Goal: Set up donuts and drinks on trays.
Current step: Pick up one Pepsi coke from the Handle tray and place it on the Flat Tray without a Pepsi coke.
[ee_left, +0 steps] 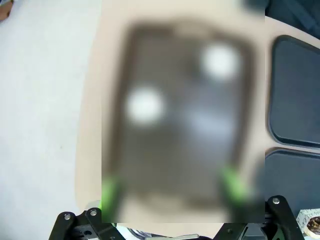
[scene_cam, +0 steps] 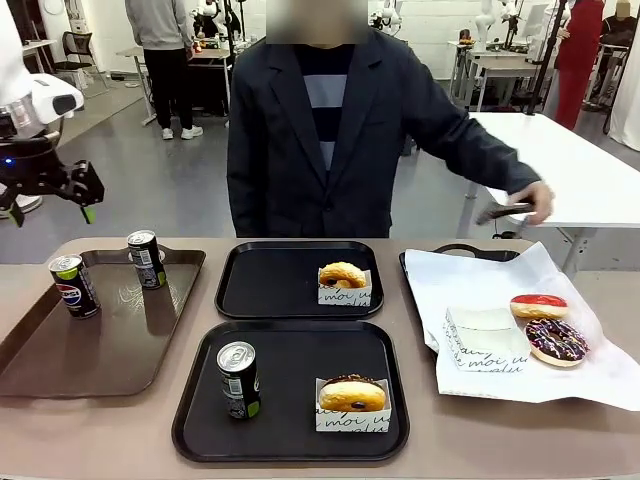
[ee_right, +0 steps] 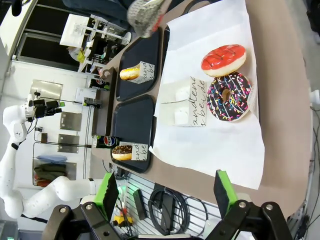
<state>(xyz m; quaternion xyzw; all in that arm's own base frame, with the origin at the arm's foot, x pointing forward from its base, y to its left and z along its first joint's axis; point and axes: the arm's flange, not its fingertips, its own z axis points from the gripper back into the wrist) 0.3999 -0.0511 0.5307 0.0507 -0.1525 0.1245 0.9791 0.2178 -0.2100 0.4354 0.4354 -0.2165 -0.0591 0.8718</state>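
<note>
Slim dark silver-topped Pepsi cans point(scene_cam: 75, 286): two stand upright on the long brown plastic tray point(scene_cam: 100, 350) below my left gripper point(scene_cam: 52, 210), long axes vertical, tops facing me. Jaws spread wide, holding nothing.

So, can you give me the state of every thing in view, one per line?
Near black tray: holds one can, one sleeved donut.
Far black tray: holds another sleeved donut, no can.
Brown tray: two cans upright.
Paper sleeve: lying on white paper.
Left tool: open, holding nothing.
Right tool: open, holding nothing.
</note>
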